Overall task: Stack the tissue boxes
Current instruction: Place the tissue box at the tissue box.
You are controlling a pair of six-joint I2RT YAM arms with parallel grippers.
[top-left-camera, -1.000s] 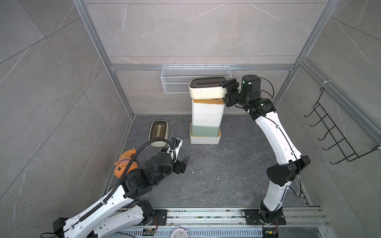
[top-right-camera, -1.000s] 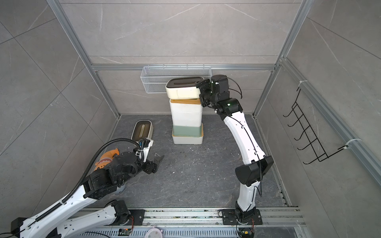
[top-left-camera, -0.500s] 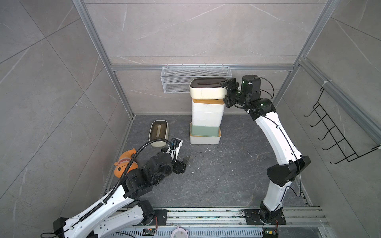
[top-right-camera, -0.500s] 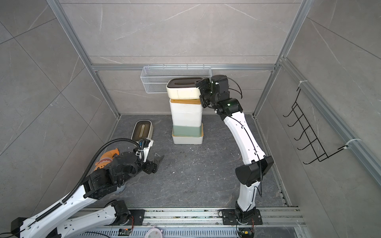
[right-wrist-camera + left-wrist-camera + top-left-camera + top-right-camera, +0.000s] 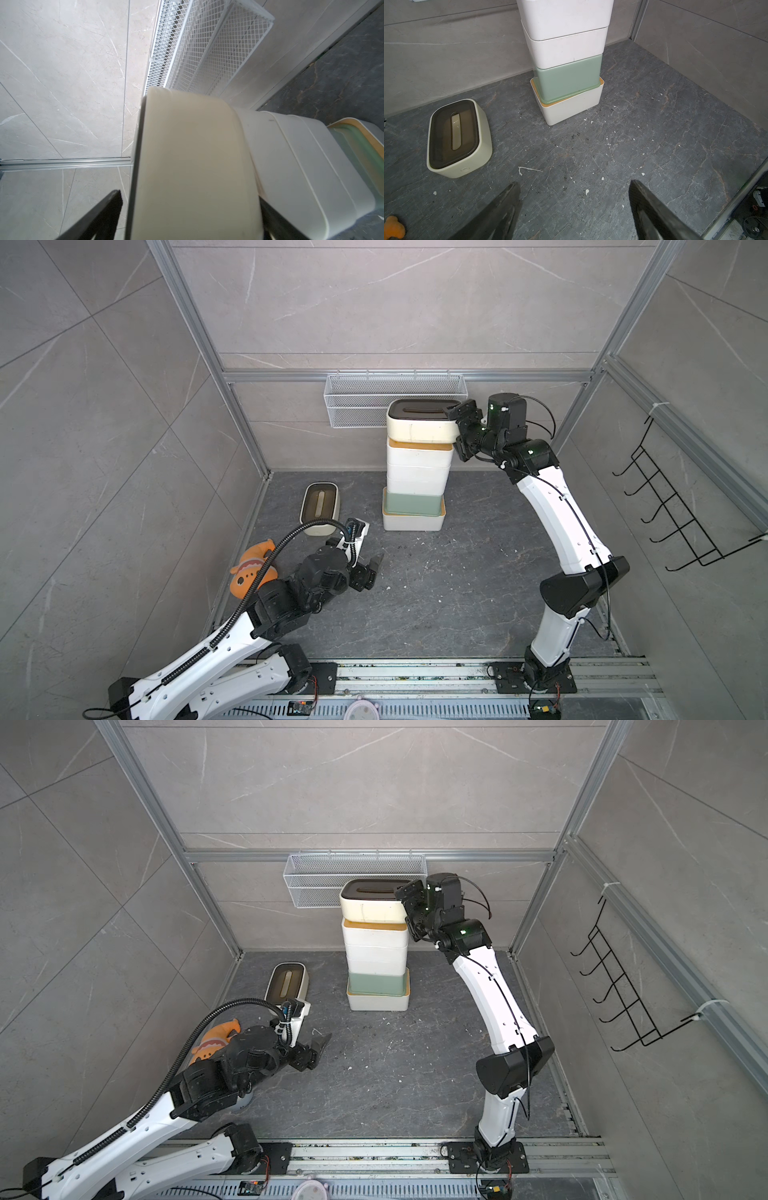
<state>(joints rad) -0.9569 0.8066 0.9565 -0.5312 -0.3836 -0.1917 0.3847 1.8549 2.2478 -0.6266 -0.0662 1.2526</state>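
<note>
A stack of tissue boxes (image 5: 417, 472) (image 5: 376, 952) stands at the back wall: white with a bamboo lid at the bottom, sage green (image 5: 566, 81), then white ones. On top lies a cream box with a dark brown lid (image 5: 417, 427) (image 5: 372, 907) (image 5: 191, 155). My right gripper (image 5: 459, 429) (image 5: 409, 911) (image 5: 189, 195) straddles that top box's right end, open, with a gap showing beside one finger. A second cream, dark-lidded box (image 5: 319, 508) (image 5: 287, 981) (image 5: 456, 139) rests on the floor at left. My left gripper (image 5: 368, 572) (image 5: 316, 1048) (image 5: 574, 184) hovers open over bare floor, holding nothing.
An orange plush toy (image 5: 251, 568) (image 5: 212, 1042) (image 5: 393, 228) lies by the left wall beside my left arm. A white wire mesh basket (image 5: 357, 406) (image 5: 316, 882) (image 5: 207, 52) hangs on the back wall behind the stack. A black hook rack (image 5: 681, 506) sticks out from the right wall.
My right gripper's jaws have spread wider around the top cream box, which now rests on the stack. The left arm has not moved.
</note>
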